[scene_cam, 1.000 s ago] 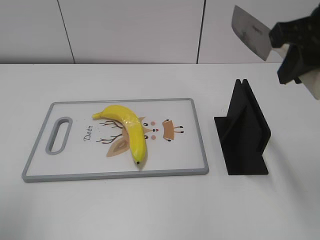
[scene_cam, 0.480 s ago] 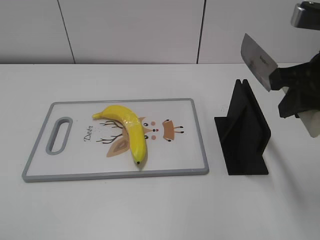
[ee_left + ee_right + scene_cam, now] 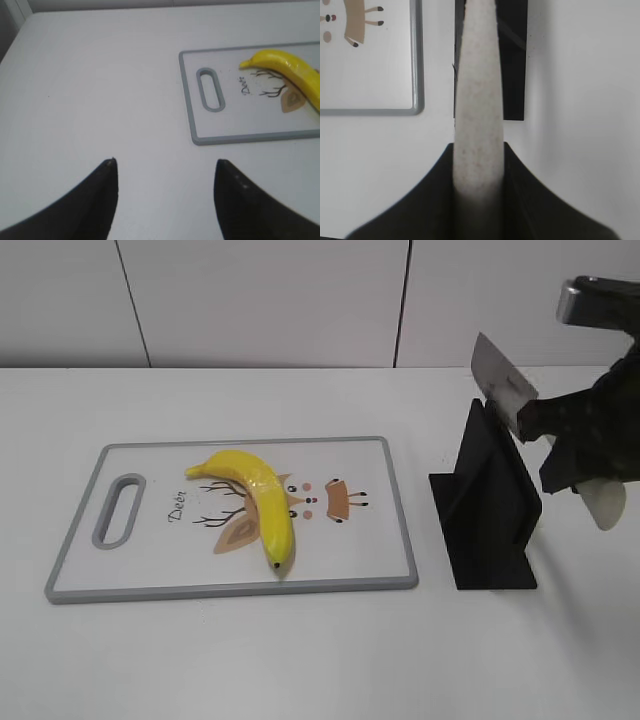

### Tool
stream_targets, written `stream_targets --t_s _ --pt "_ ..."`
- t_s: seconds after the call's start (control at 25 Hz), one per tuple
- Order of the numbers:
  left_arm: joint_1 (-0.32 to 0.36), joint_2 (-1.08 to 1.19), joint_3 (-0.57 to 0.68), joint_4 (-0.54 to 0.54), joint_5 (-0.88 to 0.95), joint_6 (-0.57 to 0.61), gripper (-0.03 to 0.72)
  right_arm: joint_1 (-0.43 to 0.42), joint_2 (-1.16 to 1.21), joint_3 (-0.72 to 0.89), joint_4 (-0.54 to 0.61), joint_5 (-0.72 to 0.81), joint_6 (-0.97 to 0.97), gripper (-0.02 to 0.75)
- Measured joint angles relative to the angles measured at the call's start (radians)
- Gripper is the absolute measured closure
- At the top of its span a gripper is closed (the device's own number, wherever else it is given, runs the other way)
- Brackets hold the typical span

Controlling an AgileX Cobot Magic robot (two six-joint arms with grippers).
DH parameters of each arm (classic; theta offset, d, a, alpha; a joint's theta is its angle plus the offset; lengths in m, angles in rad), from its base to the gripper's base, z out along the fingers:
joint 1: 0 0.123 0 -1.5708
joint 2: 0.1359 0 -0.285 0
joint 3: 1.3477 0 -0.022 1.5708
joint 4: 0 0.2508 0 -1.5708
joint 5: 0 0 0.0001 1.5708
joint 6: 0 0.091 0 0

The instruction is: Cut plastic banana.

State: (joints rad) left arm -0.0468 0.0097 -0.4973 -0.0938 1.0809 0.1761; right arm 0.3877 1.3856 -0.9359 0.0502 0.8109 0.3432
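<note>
The yellow plastic banana [image 3: 256, 499] lies whole on the white cutting board [image 3: 150, 585], tip toward the front edge; it also shows in the left wrist view [image 3: 287, 70]. My right gripper [image 3: 560, 435] is shut on a knife's pale handle [image 3: 477, 115]. The steel blade [image 3: 500, 385] points up and left, just above the slot of the black knife stand [image 3: 485, 505]. My left gripper [image 3: 165, 172] is open and empty, over bare table left of the board [image 3: 192, 125]; it is out of the exterior view.
The black stand also shows under the handle in the right wrist view [image 3: 515, 60], right of the board's grey rim [image 3: 417, 60]. A white panelled wall [image 3: 260, 300] stands behind the table.
My right gripper has carried the knife almost straight down, from higher up to just above the black stand. The banana and board have not moved.
</note>
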Motion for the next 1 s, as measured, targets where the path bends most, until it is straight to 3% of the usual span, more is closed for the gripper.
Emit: stream_targets --t_s 0.56,0.64,0.84,1.0 --pt "0.0 -0.015 0.006 -0.014 0.005 0.0 0.15 -0.001 0.133 -0.002 0.074 0.003 -0.056 0.566" --pt "0.0 -0.015 0.006 -0.014 0.005 0.0 0.15 -0.001 0.132 -0.001 0.1 0.018 -0.081 0.502" --pt "0.0 -0.015 0.006 -0.014 0.005 0.0 0.154 0.0 0.067 0.0 0.116 0.081 -0.102 0.16" --pt "0.0 -0.015 0.006 -0.014 0.005 0.0 0.158 0.0 -0.068 0.0 0.081 0.162 -0.134 0.1"
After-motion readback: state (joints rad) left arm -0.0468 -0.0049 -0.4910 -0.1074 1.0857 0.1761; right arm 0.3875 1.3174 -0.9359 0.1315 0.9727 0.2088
